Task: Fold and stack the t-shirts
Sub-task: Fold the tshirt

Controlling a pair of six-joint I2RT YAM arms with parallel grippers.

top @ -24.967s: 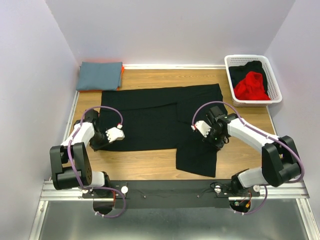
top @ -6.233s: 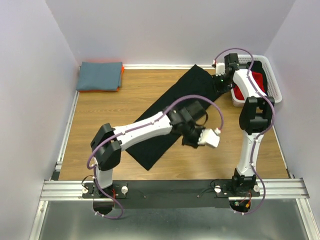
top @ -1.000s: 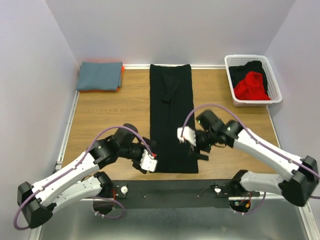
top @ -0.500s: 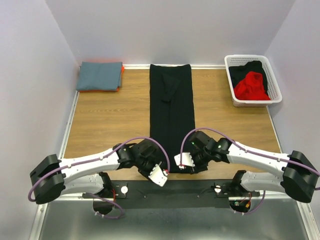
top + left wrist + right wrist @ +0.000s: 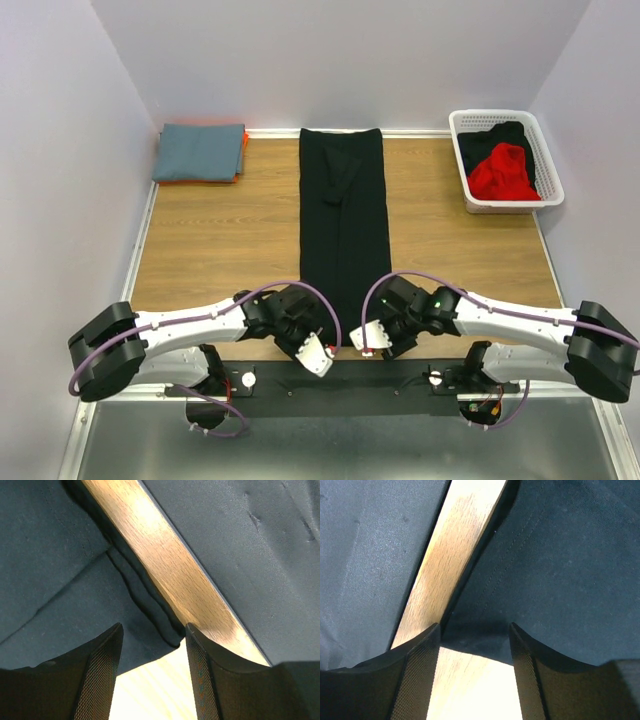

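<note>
A black t-shirt (image 5: 342, 220), folded into a long narrow strip, runs down the middle of the table from the back wall to the near edge. My left gripper (image 5: 320, 351) is low at the strip's near left corner and my right gripper (image 5: 368, 338) at its near right corner. In the left wrist view the left gripper (image 5: 153, 630) is open, and the cloth's folded corner (image 5: 165, 632) lies just at its tips. In the right wrist view the right gripper (image 5: 474, 627) is open too, with the cloth's hem (image 5: 485, 640) lying across the gap at its tips.
A folded slate-blue shirt (image 5: 200, 152) lies on an orange one (image 5: 243, 150) at the back left. The white mesh basket (image 5: 497, 114) at the back right holds a red shirt (image 5: 503, 172) and a black one (image 5: 505, 135). The black mounting rail (image 5: 340, 385) runs right in front of both grippers.
Both grippers have come down and toward the near edge, to the strip's two near corners, and their jaws have widened. The shirt has been turned and folded into the strip.
</note>
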